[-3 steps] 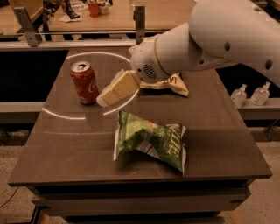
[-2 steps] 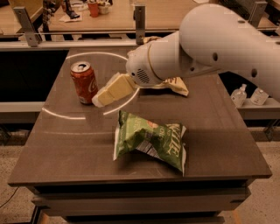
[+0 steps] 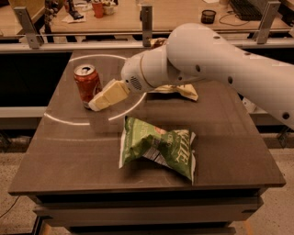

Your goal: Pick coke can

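Note:
The coke can point(image 3: 86, 82) is red with a silver top and stands upright at the back left of the dark table point(image 3: 229, 137), inside a white arc marked on the top. My gripper point(image 3: 98, 103) is cream-coloured and reaches in from the right on the big white arm point(image 3: 216, 59). Its tip is at the can's lower right side, overlapping the can's edge. I cannot tell whether it touches the can.
A crumpled green chip bag point(image 3: 158, 146) lies at the table's middle front. A tan snack bag point(image 3: 186, 90) lies partly hidden behind the arm. Metal rail posts point(image 3: 147, 20) and a desk with a red cup point(image 3: 98, 8) stand behind the table.
The arm has swung left and slightly down. The gripper tip, which was a short way right of the can, now reaches its lower right side. The can and bags have not moved.

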